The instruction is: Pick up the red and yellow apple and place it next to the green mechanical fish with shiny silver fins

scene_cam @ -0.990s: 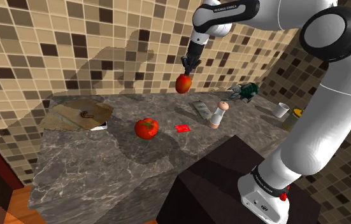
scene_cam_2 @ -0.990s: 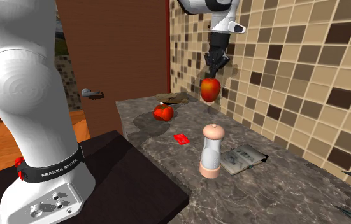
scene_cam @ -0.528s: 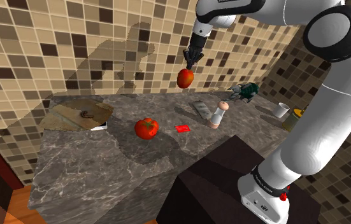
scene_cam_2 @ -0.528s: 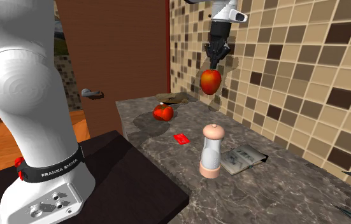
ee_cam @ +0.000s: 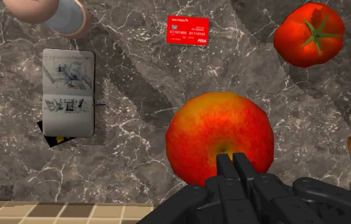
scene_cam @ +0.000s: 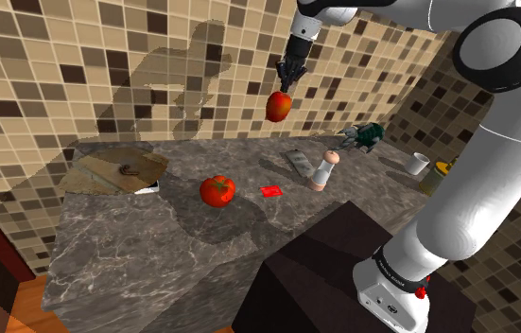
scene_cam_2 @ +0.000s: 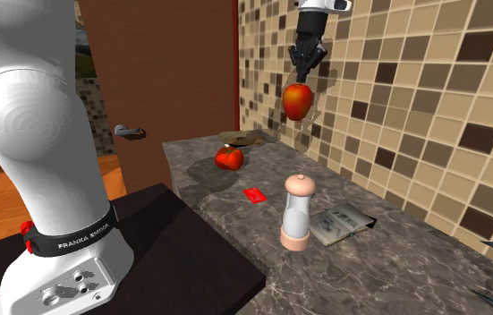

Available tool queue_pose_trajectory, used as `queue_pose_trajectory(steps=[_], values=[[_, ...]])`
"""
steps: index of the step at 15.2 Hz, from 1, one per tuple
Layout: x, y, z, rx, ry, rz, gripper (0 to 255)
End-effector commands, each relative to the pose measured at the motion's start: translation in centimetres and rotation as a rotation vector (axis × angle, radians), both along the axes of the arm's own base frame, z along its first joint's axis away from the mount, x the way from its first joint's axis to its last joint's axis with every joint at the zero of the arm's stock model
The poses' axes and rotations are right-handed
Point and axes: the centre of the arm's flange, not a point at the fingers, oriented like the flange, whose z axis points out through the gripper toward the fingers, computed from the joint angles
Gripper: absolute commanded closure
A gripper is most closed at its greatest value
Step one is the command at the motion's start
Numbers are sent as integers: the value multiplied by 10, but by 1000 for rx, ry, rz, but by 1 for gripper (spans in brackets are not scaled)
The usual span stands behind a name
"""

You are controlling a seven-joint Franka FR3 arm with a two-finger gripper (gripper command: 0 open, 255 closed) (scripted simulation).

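Observation:
The red and yellow apple [scene_cam: 278,106] hangs high above the dark marble counter [scene_cam: 154,246], close to the tiled wall. My black gripper [scene_cam: 286,89] is shut on its top at the stem, and the apple dangles below the fingertips. It hangs the same way under the gripper [scene_cam_2: 301,80] as the apple [scene_cam_2: 298,101] in the second exterior view. In the wrist view the apple [ee_cam: 220,140] sits right ahead of the closed gripper [ee_cam: 234,163]. The green mechanical fish [scene_cam: 366,134] lies at the far end of the counter, toward the shoulder view's right of the apple.
On the counter lie a tomato [scene_cam: 217,190], a small red card [scene_cam: 270,190], a pale grinder [scene_cam: 322,170] and a grey booklet [scene_cam: 296,163]. A wooden board [scene_cam: 116,170] lies at the shoulder view's left end. A white cup [scene_cam: 418,163] stands past the fish.
The gripper has lifted the apple higher and carried it a little toward the shoulder view's right. The things on the counter have not moved.

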Motion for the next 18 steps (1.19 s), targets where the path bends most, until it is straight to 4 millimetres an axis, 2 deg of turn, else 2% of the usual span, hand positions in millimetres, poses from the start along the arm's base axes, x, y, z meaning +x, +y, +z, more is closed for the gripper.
queue_pose_trajectory(steps=[1,2,18], values=[[0,1,10,0,0,0,255],[0,1,15,0,0,0,255],[-55,-203,15,0,0,0,255]])
